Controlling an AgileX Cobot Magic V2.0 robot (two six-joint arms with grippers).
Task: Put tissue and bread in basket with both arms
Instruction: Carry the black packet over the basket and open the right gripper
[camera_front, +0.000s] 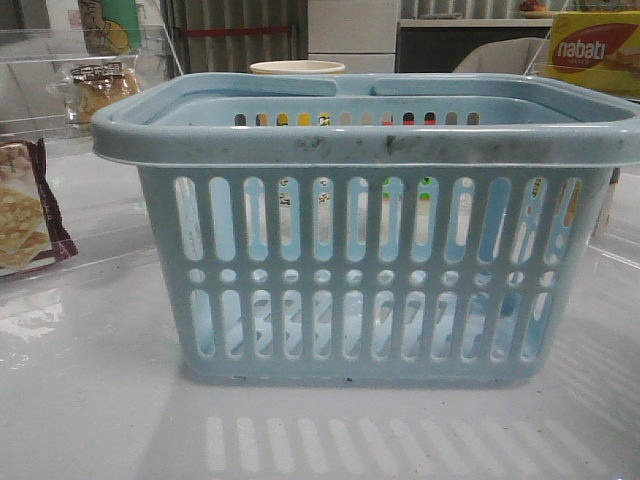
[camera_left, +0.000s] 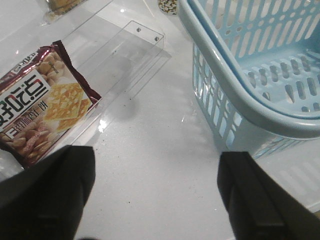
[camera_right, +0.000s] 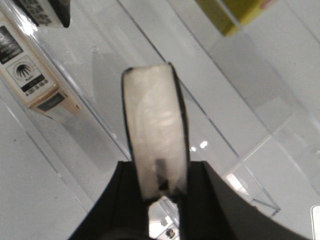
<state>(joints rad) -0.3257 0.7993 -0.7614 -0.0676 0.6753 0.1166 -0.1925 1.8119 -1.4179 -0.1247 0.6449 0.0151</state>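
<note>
Right jaws (camera_right: 160, 187) clench the tissue (camera_right: 155, 135); left jaws (camera_left: 155, 195) gape between cracker packet (camera_left: 42, 110) and basket (camera_left: 250, 100).

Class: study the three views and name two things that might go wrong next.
1. The right gripper pinches the tissue only at its end; it may slip before reaching the basket.
2. The open left gripper hangs nearer the cracker packet than the bread, so it might grab the wrong one.

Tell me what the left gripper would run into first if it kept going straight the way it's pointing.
Probably just the bare white table. The left gripper, jaws wide open, points at empty surface between the cracker packet and the basket; neither sits in its line, though depth is hard to judge.
</note>
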